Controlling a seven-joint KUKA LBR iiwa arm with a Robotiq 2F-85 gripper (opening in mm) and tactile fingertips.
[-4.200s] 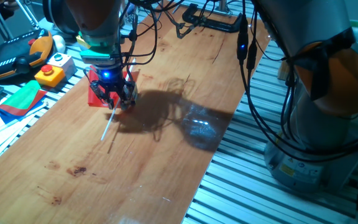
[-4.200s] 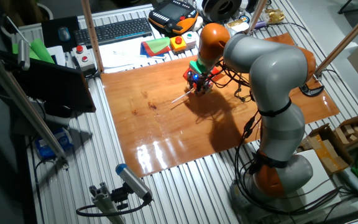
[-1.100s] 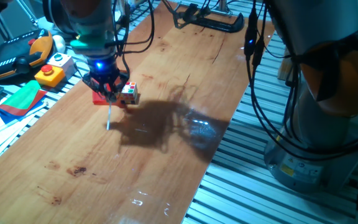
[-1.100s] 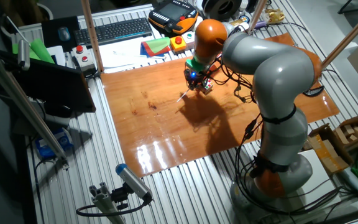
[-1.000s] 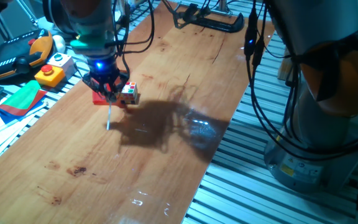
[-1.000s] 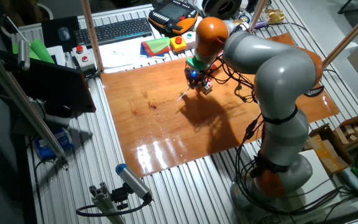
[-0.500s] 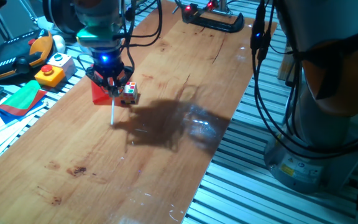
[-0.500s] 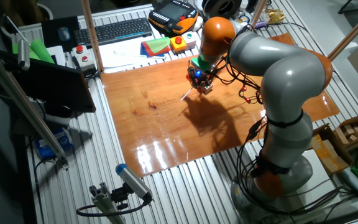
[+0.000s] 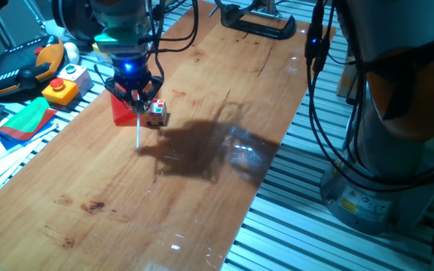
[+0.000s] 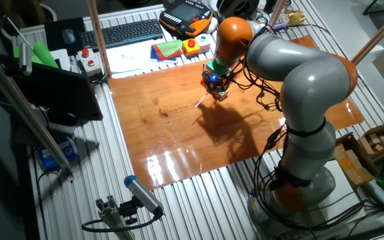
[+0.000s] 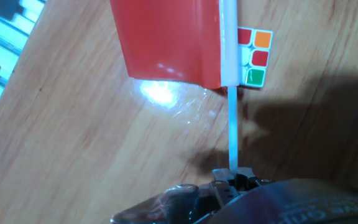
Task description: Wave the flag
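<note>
The flag is a plain red sheet on a thin white stick. My gripper is shut on the stick's lower part. In one fixed view the gripper hangs over the left side of the wooden board, with the red sheet just left of it and the stick pointing toward the board's near end. The other fixed view shows the gripper with the stick slanting down to the left. Whether the flag touches the board I cannot tell.
A small multicoloured cube lies right beside the flag, also seen as the cube. Off the board's left edge are a red-and-green folded cloth, a yellow button box and a pendant. A black clamp lies at the far end.
Since the earlier pictures the gripper and flag have mainly moved up, and the stick's free end has swung with them. The cube has stayed put.
</note>
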